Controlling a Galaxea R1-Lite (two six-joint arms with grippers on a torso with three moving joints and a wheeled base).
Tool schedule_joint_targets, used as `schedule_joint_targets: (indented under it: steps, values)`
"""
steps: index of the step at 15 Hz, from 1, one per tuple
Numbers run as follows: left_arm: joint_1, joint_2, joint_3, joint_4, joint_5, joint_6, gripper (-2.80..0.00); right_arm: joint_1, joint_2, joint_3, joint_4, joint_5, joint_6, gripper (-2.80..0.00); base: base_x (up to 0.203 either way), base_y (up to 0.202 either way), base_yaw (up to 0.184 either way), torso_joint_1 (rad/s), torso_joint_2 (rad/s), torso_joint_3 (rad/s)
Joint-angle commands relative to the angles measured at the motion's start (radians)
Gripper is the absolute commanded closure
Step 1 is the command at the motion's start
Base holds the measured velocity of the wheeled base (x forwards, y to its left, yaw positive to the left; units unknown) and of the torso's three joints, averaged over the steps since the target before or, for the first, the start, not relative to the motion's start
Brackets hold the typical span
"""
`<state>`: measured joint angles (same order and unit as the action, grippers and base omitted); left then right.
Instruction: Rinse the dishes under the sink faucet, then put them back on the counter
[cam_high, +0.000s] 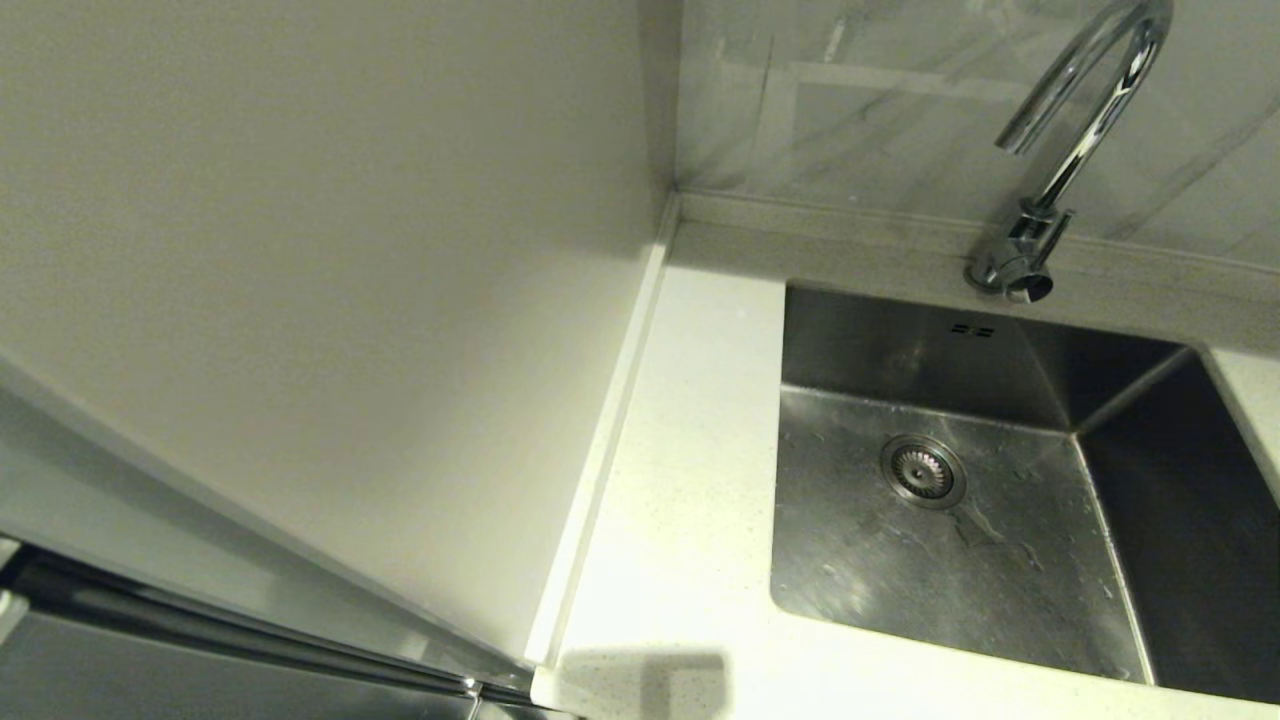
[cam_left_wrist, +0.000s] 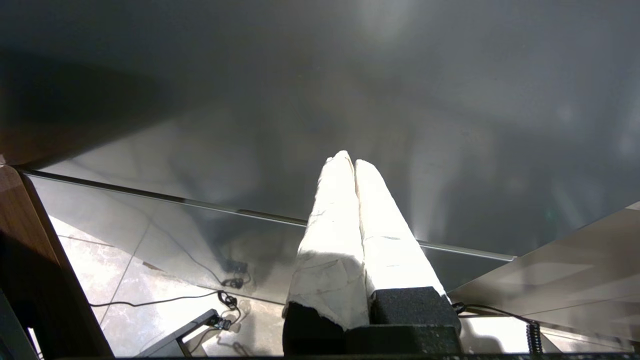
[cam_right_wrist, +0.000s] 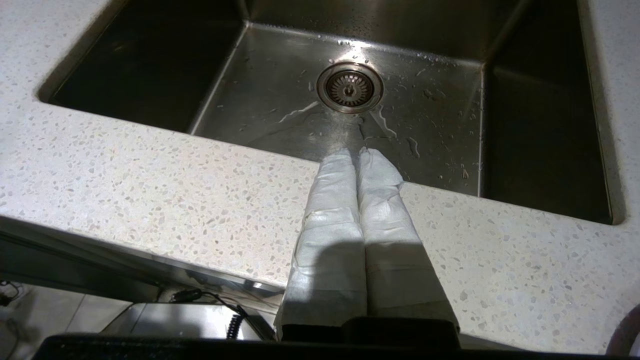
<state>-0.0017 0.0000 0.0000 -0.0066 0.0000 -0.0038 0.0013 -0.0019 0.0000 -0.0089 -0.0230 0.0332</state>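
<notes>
Head view: wet steel sink (cam_high: 960, 560) set in the speckled counter (cam_high: 680, 480), faucet (cam_high: 1075, 150) arching behind it.
Right gripper (cam_right_wrist: 356, 152) hangs over the counter's front edge, fingers pressed together, holding nothing; left gripper (cam_left_wrist: 350, 160) likewise closed and empty, parked below.

White speckled counter (cam_right_wrist: 150, 175) (steel-grey sink (cam_right_wrist: 280, 105))

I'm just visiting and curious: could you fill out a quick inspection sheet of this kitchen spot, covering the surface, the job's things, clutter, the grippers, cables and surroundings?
Surface: white speckled counter, bare where visible.
Job's things: steel sink holds only water droplets around the drain strainer; chrome faucet not running; no dishes in view.
Clutter: nothing seen.
Grippers: right gripper shut, empty, above the counter's front edge, pointing at the sink; left gripper shut, empty, parked low, facing a dark cabinet front.
Cables: black cables on the tiled floor.
Surroundings: cream wall panel at left, marbled backsplash behind.
</notes>
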Motion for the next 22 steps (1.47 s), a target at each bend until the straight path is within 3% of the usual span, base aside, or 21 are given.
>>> schedule_joint_targets:
  steps: [1,22]
  values:
    - [0.000,0.000,0.003,-0.001,0.000,-0.001,0.00,0.000,0.002,0.002,0.000,0.000,0.001,0.00,0.000,0.000,0.000,0.000,0.00,0.000]
    - [0.000,0.000,0.003,-0.001,0.000,-0.001,0.00,0.000,0.002,0.002,-0.002,0.000,0.001,0.00,0.000,0.000,0.000,0.000,0.00,0.000]
